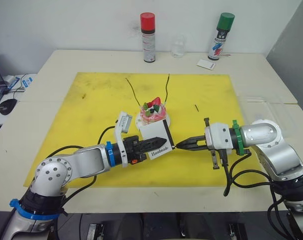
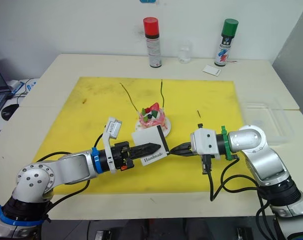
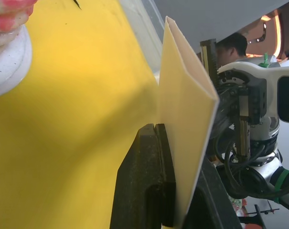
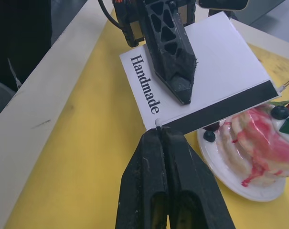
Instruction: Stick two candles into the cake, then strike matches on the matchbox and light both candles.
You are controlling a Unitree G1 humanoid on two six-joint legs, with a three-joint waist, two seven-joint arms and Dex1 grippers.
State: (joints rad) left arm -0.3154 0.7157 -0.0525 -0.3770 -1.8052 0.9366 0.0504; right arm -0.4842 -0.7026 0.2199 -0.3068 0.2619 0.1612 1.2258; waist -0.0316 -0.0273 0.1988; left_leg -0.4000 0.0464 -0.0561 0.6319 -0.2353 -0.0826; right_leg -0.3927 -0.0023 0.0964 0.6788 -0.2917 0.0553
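Note:
The cake [image 1: 152,111] sits on its small white plate [image 1: 140,121] mid-mat, with two green candles [image 1: 133,93] [image 1: 168,87] rising from it. My left gripper [image 1: 164,142] is shut on the white "Handmade" matchbox [image 1: 157,137], holding it lifted just in front of the cake. My right gripper [image 4: 162,131] is shut on a match [image 4: 157,123]; only its pale tip shows, touching the end of the dark striking strip [image 4: 216,107]. Another dark match [image 1: 197,107] lies on the mat to the right of the cake.
A yellow mat [image 1: 91,110] covers the table's middle. At the back stand a red-capped spray can [image 1: 148,37], a glass [image 1: 178,46], a green-capped can [image 1: 221,36] and a small white card [image 1: 206,64]. A clear plastic box [image 1: 269,107] lies right; a mouse [image 1: 7,105] lies left.

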